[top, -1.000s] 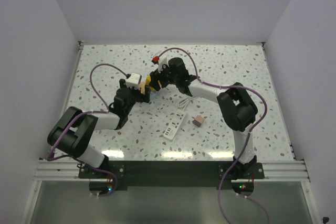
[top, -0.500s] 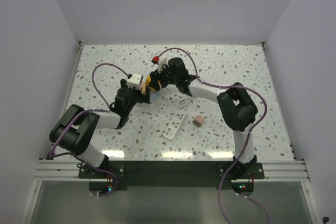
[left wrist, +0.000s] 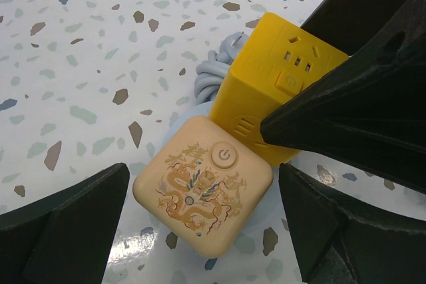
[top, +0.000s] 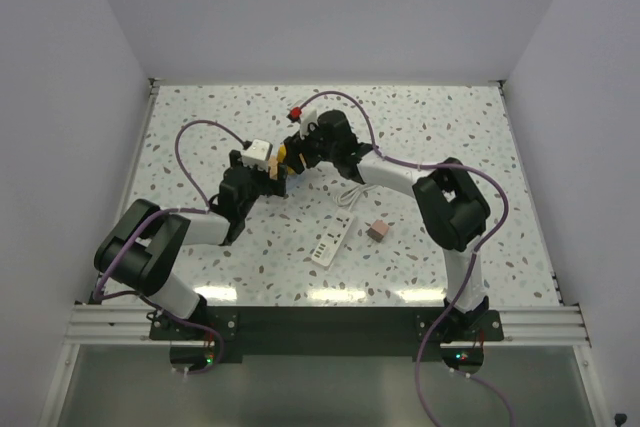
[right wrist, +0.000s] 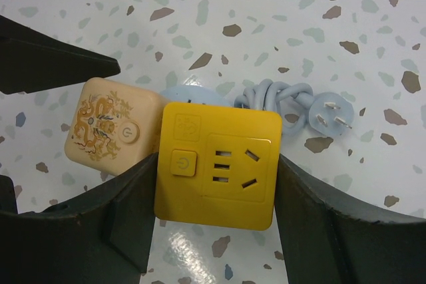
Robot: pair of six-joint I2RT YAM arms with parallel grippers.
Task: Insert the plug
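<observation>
Plug point(top: 377, 231) loose on surface point(top: 450, 122) — not inserted. Right claw point(right wrist: 216, 177) clamps yellow cube point(right wrist: 219, 164); left claw point(left wrist: 204, 171) apart around peach cube point(left wrist: 203, 194).

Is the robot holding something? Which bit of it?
The right gripper holds the yellow cube by its two opposite side faces. The left gripper stands open around the peach cube, not gripping it.

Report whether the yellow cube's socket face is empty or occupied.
Empty: the yellow plastic socket cube shows bare slots in the right wrist view, nothing inserted.
</observation>
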